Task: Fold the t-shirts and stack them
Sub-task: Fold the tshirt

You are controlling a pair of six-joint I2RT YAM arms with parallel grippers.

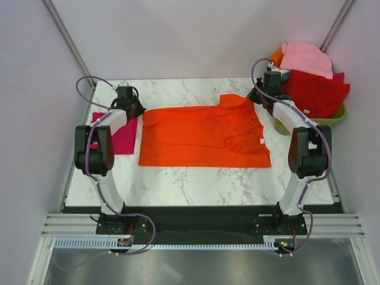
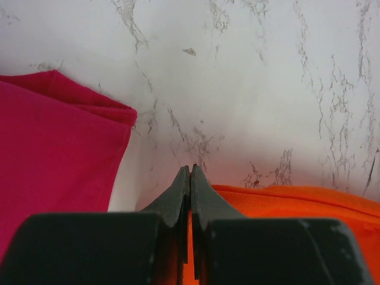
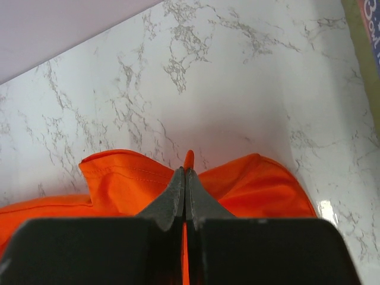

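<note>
A bright orange t-shirt [image 1: 202, 135] lies spread flat across the middle of the marble table, a small white tag [image 1: 262, 141] near its right edge. My left gripper [image 1: 139, 110] is at its far left corner, shut, with orange cloth [image 2: 279, 202] pinched between the jaws [image 2: 190, 170]. At the far right corner my right gripper [image 1: 257, 97] is shut on a raised fold of the same shirt [image 3: 119, 178], and a tip of cloth pokes out past the jaws [image 3: 187, 171]. A crimson-magenta t-shirt [image 1: 122, 135] lies folded flat at the left, beside the left arm [image 2: 53, 154].
A green basket [image 1: 336, 117] at the table's far right corner holds a heap of red cloth [image 1: 314, 92] and pink cloth [image 1: 306, 58]. Grey walls close in on three sides. Bare marble [image 1: 202, 184] lies in front of the orange shirt.
</note>
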